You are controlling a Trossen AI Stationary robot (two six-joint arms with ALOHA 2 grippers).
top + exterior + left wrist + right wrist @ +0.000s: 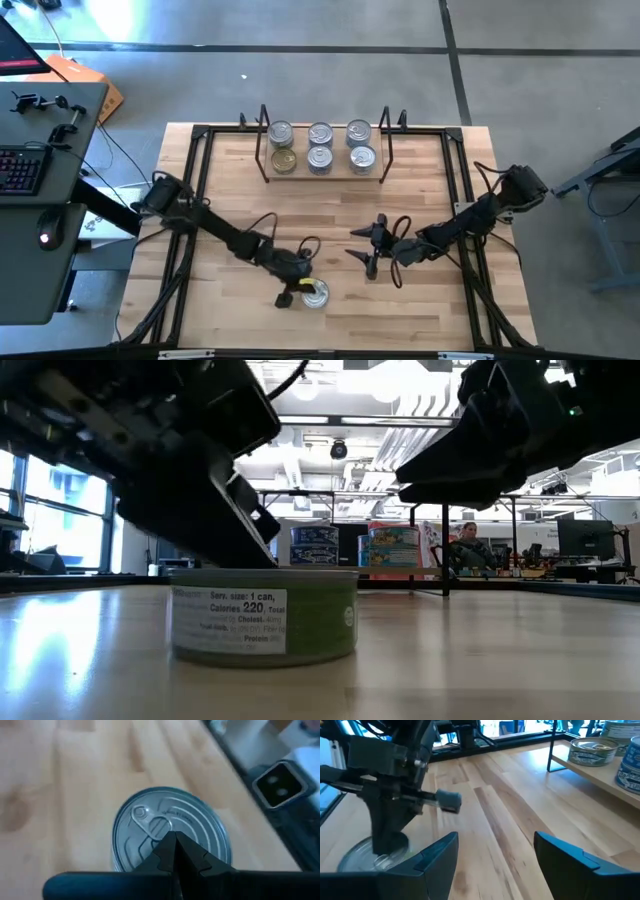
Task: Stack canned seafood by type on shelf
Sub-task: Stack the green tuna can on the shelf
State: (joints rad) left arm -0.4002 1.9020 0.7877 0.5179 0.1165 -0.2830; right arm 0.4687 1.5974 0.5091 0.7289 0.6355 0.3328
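The left claw (293, 291), fingers pressed together, is set on the lid of a short round silver-lidded tin (314, 293) near the light-wood counter's (230, 310) 6 o'clock edge. At its 3 o'clock, the right claw (366, 249) is spread apart, empty, over bare wood. Six tins (319, 146) are seen on the black-framed wooden shelf (322, 172) at 12 o'clock.

My two arms are dark, slim and jointed, with black cables looping along them. The left gripper (291, 291) has yellow near its tip; the right gripper's (495, 855) fingers look blue-black and blocky.
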